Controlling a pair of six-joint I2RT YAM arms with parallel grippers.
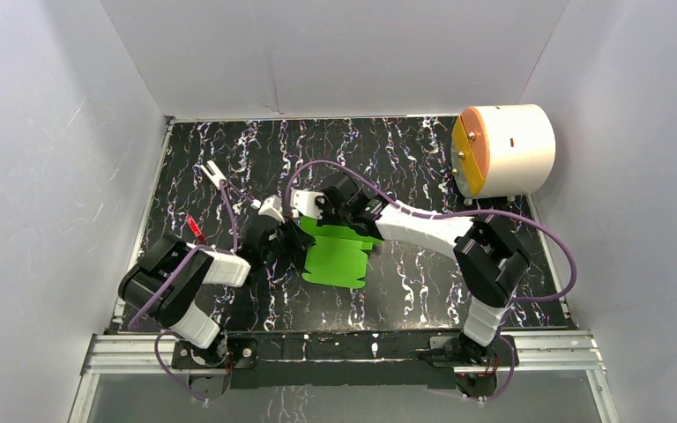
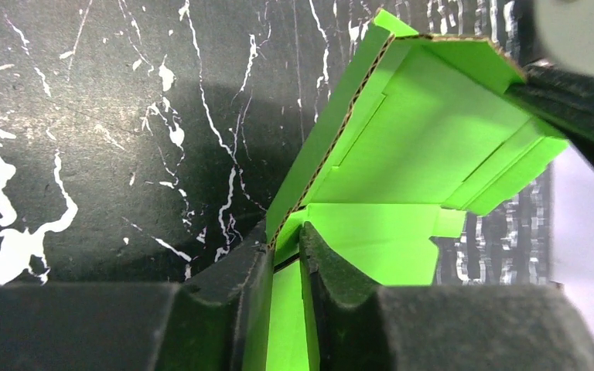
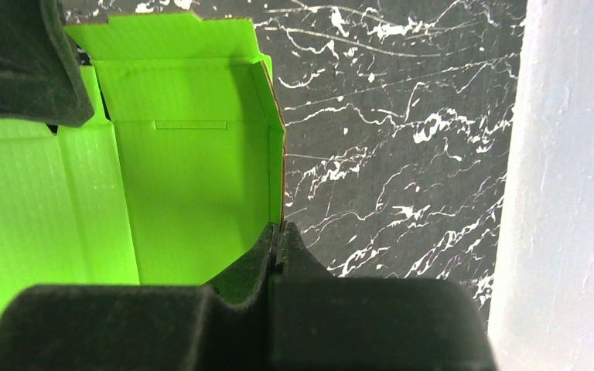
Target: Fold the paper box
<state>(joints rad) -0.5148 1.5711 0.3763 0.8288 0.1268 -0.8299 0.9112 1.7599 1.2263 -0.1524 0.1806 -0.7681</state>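
Black marbled table (image 1: 423, 264), white-walled: green paper box (image 1: 339, 256), half-raised at centre, its far edge clamped by the right gripper (image 3: 277, 232), its left wall straddled by the left gripper (image 2: 285, 255), whose pinch cannot be confirmed; walls are best raised squarely along the creases, uncrushed.

Green paper box (image 1: 339, 260), apparently half-folded

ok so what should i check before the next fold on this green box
1. right pincer shut on a paper box wall: ok
2. left pincer straddling another wall: ok
3. left pincer clamped firm: cannot tell
4. held walls raised off the black marbled table: ok
5. box fully closed: not ok, top is open
6. white cylinder apart from the box: ok
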